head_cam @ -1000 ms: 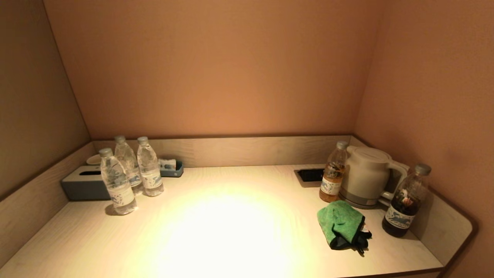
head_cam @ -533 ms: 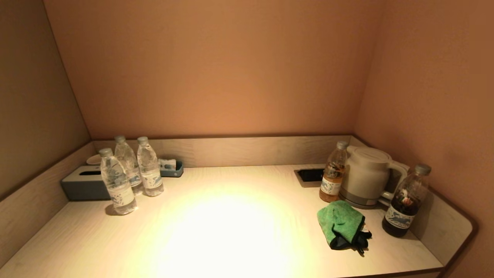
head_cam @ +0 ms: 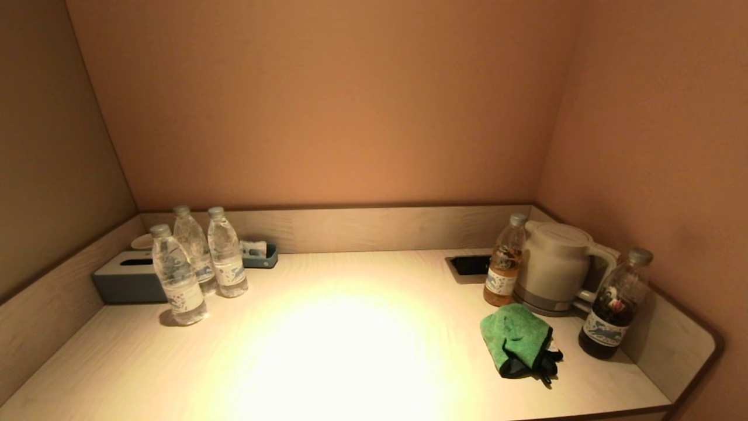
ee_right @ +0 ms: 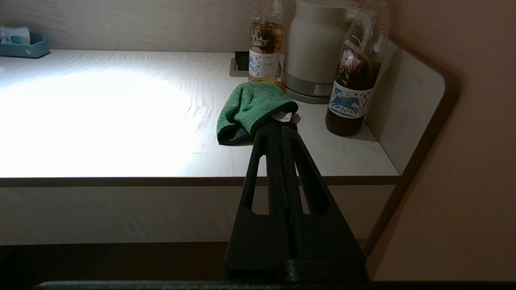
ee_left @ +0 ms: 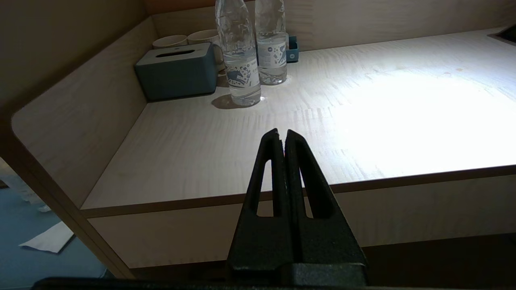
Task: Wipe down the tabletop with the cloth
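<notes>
The right gripper [ee_right: 282, 131] is being held off the front edge of the tabletop [head_cam: 350, 351], higher than its surface, with its fingers pressed together and nothing gripped between them; it is being pointed toward the cloth [ee_right: 252, 108], from which it is being kept apart. The left gripper [ee_left: 281, 135] is likewise being held before the front edge on the left side, its fingers closed on nothing. Neither gripper is being shown in the head view. The cloth [head_cam: 517, 339], green with a dark underside, is lying crumpled on the right part of the tabletop, near the front, just before the kettle [head_cam: 555, 266] and between the amber bottle [head_cam: 504, 263] and the dark bottle [head_cam: 613, 307]. The kettle is being kept on its base against the right corner, with the amber bottle just beside it on the left and the dark bottle beside it nearer the front. A dark recess [head_cam: 470, 266] is being seen set into the tabletop behind the amber bottle. On the left side, three water bottles [head_cam: 196, 263] are standing upright in a close group, just beside a grey tissue box [head_cam: 125, 280]; a small blue tray [head_cam: 260, 254] is being kept behind them by the back wall. The middle of the tabletop is being lit brightly.
</notes>
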### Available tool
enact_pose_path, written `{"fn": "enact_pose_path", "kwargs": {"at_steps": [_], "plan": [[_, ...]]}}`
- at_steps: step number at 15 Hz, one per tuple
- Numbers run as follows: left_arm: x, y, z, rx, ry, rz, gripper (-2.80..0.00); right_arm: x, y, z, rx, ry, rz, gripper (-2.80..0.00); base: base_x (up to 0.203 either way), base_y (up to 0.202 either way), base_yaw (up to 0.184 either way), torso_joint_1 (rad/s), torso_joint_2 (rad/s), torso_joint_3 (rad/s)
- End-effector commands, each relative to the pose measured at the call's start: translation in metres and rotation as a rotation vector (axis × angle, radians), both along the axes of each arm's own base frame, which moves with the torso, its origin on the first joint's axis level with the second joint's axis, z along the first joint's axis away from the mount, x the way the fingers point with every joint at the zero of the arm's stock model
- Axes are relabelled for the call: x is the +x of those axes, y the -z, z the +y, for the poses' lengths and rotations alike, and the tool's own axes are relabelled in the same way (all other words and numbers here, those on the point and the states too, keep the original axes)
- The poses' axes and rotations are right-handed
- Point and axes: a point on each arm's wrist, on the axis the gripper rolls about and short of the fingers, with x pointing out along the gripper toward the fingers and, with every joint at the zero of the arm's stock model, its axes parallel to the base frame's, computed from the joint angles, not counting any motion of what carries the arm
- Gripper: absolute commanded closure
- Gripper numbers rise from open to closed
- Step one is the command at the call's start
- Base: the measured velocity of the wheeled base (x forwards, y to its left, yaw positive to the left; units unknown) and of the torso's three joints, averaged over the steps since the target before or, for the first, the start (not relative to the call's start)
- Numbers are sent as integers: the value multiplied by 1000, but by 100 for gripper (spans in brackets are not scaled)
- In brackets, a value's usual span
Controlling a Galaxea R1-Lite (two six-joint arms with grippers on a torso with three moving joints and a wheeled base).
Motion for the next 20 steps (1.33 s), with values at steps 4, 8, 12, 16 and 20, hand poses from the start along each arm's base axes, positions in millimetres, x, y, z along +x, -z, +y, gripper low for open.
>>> {"fn": "enact_pose_path", "kwargs": {"at_steps": [4,8,12,16,20], "plan": [[0,0,0,0,-1,1,0,0,0,0,-1,0,1,0,0,0,0,0,0,0],[0,0,0,0,-1,0,0,0,0,0,1,0,1,0,0,0,0,0,0,0],[0,0,0,0,0,0,0,0,0,0,-1,0,1,0,0,0,0,0,0,0],[0,0,0,0,-1,0,0,0,0,0,0,0,1,0,0,0,0,0,0,0],[0,0,0,0,-1,1,0,0,0,0,-1,0,1,0,0,0,0,0,0,0]]}}
